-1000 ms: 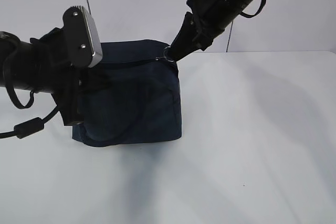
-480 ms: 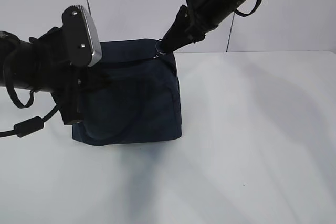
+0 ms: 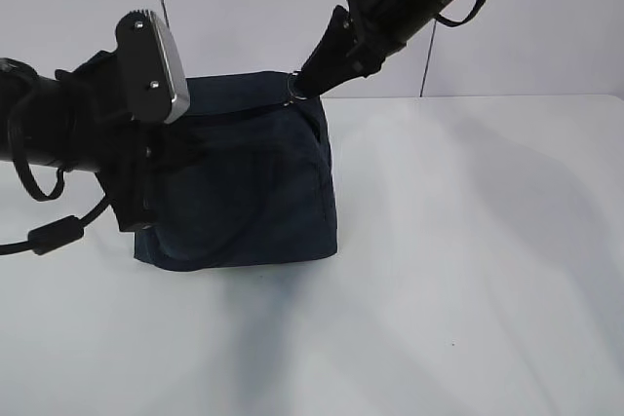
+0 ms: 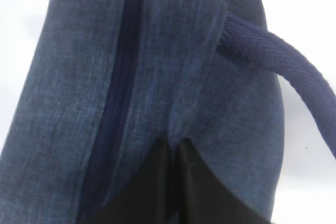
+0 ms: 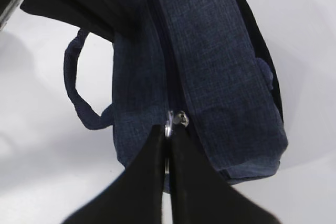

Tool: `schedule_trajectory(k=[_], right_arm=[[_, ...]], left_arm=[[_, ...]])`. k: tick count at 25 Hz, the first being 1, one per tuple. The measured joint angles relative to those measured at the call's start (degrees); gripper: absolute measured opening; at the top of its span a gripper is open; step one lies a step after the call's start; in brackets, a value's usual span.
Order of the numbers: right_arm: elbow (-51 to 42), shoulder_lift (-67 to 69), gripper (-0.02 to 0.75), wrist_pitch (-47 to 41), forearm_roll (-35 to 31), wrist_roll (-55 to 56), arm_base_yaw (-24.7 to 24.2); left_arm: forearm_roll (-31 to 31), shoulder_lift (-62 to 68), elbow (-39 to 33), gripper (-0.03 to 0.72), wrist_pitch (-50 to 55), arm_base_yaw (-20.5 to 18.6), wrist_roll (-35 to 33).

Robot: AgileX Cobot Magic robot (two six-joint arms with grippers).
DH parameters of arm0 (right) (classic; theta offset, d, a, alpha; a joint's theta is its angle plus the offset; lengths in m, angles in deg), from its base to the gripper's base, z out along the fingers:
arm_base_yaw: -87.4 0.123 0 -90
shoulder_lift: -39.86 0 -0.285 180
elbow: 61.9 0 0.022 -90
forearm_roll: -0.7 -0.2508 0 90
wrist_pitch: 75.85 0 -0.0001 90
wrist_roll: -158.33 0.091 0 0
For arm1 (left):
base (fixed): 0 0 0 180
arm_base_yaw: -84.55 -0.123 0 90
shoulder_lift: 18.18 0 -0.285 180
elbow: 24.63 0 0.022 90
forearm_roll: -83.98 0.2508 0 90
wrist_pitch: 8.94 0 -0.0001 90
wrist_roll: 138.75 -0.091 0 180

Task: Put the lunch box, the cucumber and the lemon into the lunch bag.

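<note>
Exterior, bag: we see the navy bag (image 3: 249, 182) standing on the white table (image 3: 468, 270), with the zipper along its top edge looking shut.
Exterior, right gripper: the right gripper (image 3: 304, 83) comes down at a slant to the bag's top right corner, and its tips meet at the silver ring (image 3: 296, 92).
Exterior, left gripper: the left arm covers the bag's left side, so we can't tell what the left gripper (image 3: 156, 168) is doing from here.
Left wrist, grip: both fingers (image 4: 199, 182) are pressed together on a fold of bag fabric next to the zipper (image 4: 118, 93); the strap (image 4: 294, 77) runs off the right edge.
Right wrist, grip: here the jaws are pinched nearly closed on the ring, right at the end of the zipper line.
Hidden: no box, cucumber or lemon in any view; we can't see inside the bag.
</note>
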Motion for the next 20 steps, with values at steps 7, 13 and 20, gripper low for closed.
schedule_trajectory(k=[7,13,20], right_arm=[[0.4,0.0,0.008,-0.2,5.7,-2.9,0.0],[0.4,0.0,0.008,-0.3,6.5,-13.1,0.0],[0.4,0.0,0.008,-0.2,6.5,-20.5,0.0]], left_arm=[[-0.6,0.5,0.0,-0.003,0.0,0.0,0.0],[-1.4,0.8,0.1,-0.003,0.0,0.0,0.0],[-1.8,0.8,0.1,-0.003,0.0,0.0,0.0]])
